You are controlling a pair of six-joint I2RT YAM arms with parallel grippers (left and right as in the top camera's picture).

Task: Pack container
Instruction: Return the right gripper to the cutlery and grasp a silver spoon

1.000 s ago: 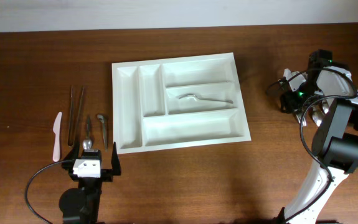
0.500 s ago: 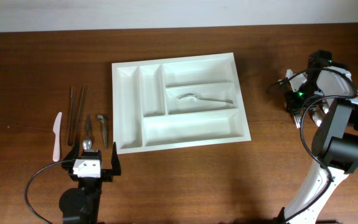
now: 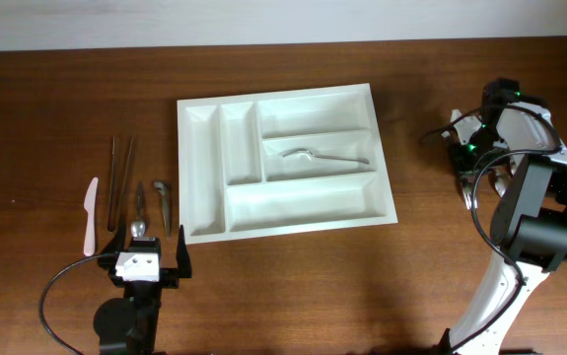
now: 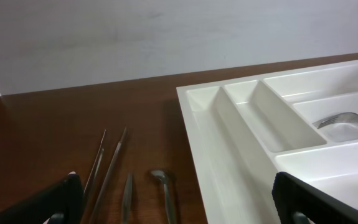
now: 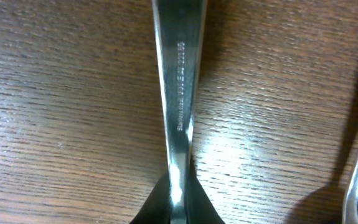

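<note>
Right wrist view: the right gripper [image 5: 177, 213] is pinched closed on the flat, stamped handle of a steel utensil [image 5: 179, 93]. The handle runs straight from the jaws at six o'clock up to twelve, lying close over the wooden table [image 5: 60, 124] (which end carries the working head cannot be told from here). In the overhead view the container [image 3: 214, 229] sits mid-table, at nine o'clock from that claw and well apart from it, with bare wood between them. Its long axis runs roughly nine to three, the three-o'clock end turned slightly toward twelve. Its three long compartments follow that axis, and the two narrow ones at its nine-o'clock end run twelve to six. A fork [image 3: 324, 155] already lies along the middle long compartment. The left gripper [image 3: 149, 247] stands near the container's seven-o'clock corner with its fingers spread wide and nothing between them. It is the nearer arm, but the loaded one is the right. The coming carry should therefore head toward nine o'clock, and the handle will probably need turning onto the nine-to-three line to drop cleanly into a long compartment.
</note>
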